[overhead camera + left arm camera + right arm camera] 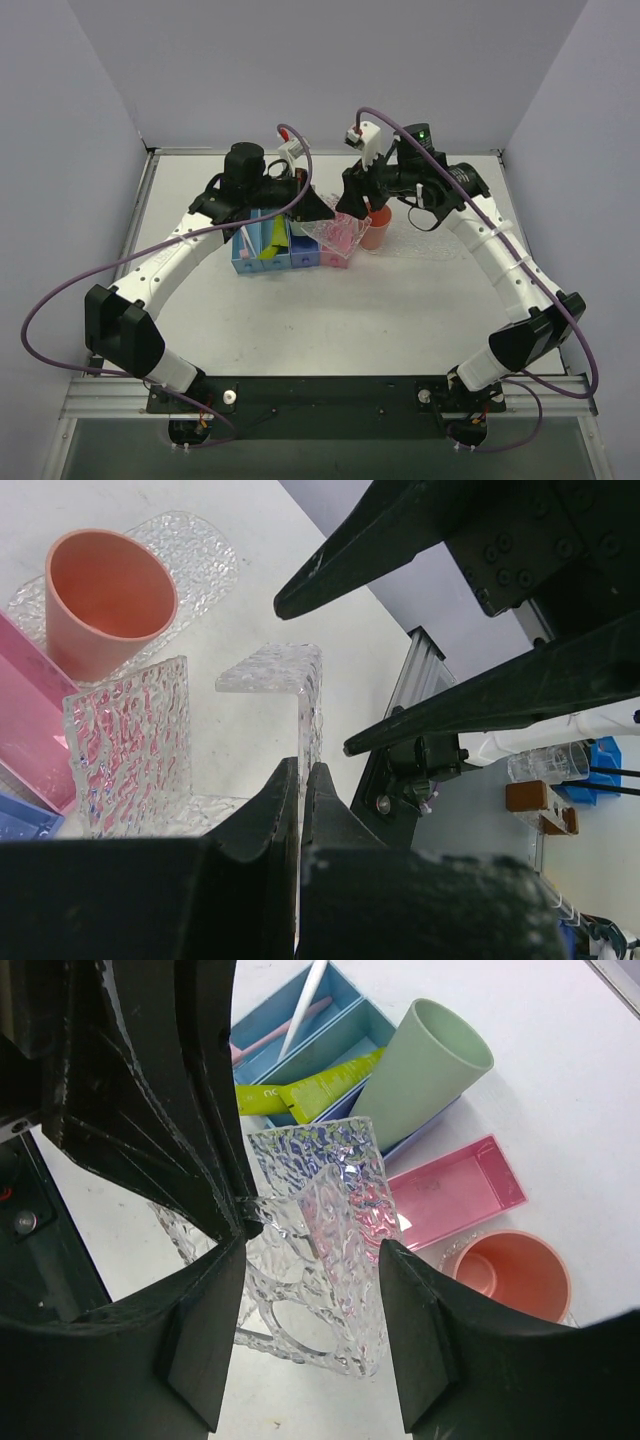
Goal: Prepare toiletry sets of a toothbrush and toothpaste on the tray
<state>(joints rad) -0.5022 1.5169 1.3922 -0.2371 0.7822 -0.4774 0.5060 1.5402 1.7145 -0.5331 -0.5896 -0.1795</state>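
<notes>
1. left gripper [305, 772]: clamped shut on the clear rack [330, 1160] wall, likely steadying it for you.
2. right gripper [312, 1250]: jaws apart, astride your rack.
3. toothbrush [308, 995], toothpaste [310, 1090]: in the blue bins [345, 1035].
4. tray [205, 550]: under the coral cup [105, 605], no set on it yet.

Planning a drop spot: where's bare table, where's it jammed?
Free: the table stretch between the blue bins and the near edge. Crowded: mid-table, where bins, pink box, orange cup, clear holder, left gripper and right gripper bunch.
</notes>
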